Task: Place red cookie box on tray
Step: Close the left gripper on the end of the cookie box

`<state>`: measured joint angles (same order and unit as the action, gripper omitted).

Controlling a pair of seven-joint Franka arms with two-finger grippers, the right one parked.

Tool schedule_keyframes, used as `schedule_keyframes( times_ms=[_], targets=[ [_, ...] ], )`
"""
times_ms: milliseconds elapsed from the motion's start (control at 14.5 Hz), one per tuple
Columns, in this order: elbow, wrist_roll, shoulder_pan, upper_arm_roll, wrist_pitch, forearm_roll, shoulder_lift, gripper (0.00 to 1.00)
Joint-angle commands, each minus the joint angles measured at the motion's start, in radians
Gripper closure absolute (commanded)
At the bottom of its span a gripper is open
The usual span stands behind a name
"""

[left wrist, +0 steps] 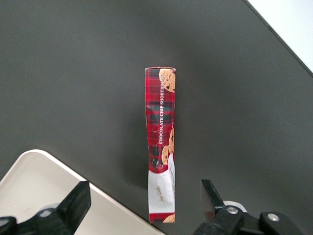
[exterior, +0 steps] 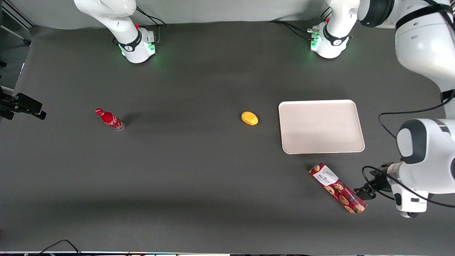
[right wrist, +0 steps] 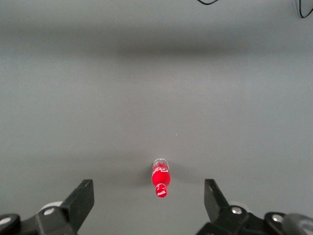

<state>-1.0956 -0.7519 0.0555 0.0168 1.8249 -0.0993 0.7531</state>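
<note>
The red cookie box (exterior: 337, 192) lies flat on the dark table, nearer to the front camera than the tray (exterior: 321, 126), with its white-label end pointing at the tray. The tray is pale cream-pink and holds nothing. My left gripper (exterior: 366, 192) is open and empty. It hovers beside the box's end that lies away from the tray, toward the working arm's end of the table. In the left wrist view the box (left wrist: 160, 142) runs lengthwise between the spread fingers of the gripper (left wrist: 145, 188), below them and untouched. A corner of the tray (left wrist: 39, 186) shows beside it.
A yellow oval fruit (exterior: 249, 118) lies beside the tray, toward the parked arm. A small red bottle (exterior: 110, 119) lies farther toward the parked arm's end, and also shows in the right wrist view (right wrist: 161, 178). The table's edge (left wrist: 288, 24) runs near the box.
</note>
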Motion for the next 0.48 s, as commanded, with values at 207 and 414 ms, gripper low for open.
schedule_keyframes(
  times_ms=[207,414],
  targets=[
    [-0.013,-0.040,0.030,0.018,0.129,-0.017,0.094,0.00],
    [-0.058,-0.041,0.044,0.015,0.215,-0.019,0.120,0.00]
  ],
)
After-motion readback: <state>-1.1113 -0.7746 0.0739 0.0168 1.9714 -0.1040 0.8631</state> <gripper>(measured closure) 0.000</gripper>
